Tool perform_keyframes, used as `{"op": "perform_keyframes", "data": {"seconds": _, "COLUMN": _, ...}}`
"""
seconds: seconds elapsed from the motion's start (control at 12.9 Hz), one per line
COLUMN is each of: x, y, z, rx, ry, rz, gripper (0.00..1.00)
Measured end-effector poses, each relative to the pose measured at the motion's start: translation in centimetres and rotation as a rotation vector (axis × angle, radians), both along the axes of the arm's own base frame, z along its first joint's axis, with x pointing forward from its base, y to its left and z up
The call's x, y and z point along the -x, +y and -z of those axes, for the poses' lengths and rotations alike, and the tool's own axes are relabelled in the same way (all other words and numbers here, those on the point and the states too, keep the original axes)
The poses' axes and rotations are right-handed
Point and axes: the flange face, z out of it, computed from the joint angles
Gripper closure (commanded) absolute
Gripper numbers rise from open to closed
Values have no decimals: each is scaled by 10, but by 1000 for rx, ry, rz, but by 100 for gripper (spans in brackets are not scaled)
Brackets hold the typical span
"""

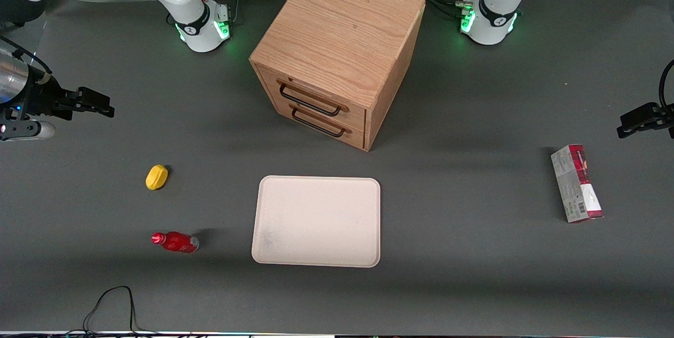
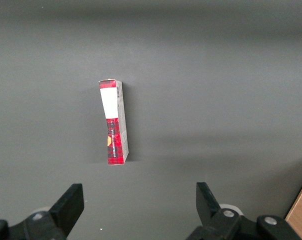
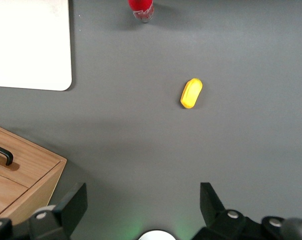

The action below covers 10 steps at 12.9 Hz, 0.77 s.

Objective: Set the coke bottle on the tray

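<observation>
I judge the task not yet begun: none of its steps is done. The coke bottle (image 1: 175, 241) stands upright on the dark table, beside the tray (image 1: 316, 220) but apart from it, toward the working arm's end. The tray holds nothing. My gripper (image 1: 100, 106) hangs high above that end of the table, well apart from the bottle, with its fingers (image 3: 72, 205) spread wide and nothing between them. A yellow lemon-shaped object (image 1: 156, 177) sits farther from the front camera than the bottle. All 3 steps remain, as I see it: reach, grasp, carry over.
</observation>
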Motion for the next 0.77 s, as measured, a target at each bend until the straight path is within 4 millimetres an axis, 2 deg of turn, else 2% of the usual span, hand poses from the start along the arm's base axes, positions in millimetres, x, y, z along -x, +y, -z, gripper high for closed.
{"op": "perform_keyframes", "data": {"seconds": 0.77, "x": 4, "y": 0, "z": -7, "rx": 0, "ry": 19, "rz": 0, "gripper": 0}}
